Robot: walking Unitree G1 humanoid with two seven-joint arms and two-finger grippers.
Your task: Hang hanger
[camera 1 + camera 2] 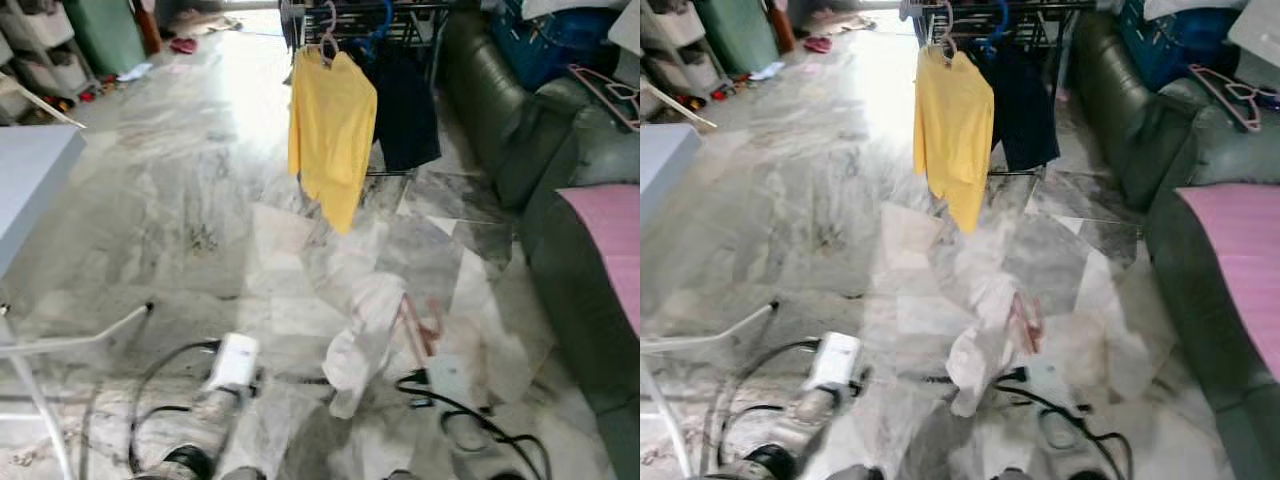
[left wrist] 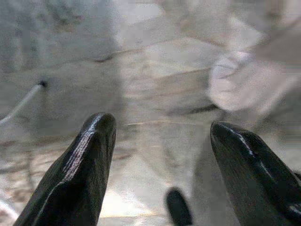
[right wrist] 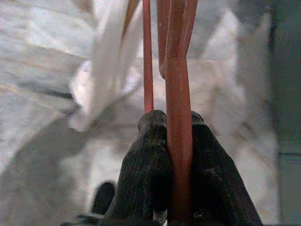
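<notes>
The right end effector point(image 3: 176, 141) is clenched on a pink hanger point(image 1: 420, 325) carrying a white garment point(image 1: 362, 340), low over the floor and well short of the rack point(image 1: 400, 8). The left end effector point(image 2: 162, 155) hangs released. I'd worry the cloth drags or slides off as the robot walks.

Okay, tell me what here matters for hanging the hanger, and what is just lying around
For the job:
right gripper, shut on the pink hanger
white garment on it
drying rack

Lying about:
yellow shirt
dark garment
green sofa
spare hangers
</notes>
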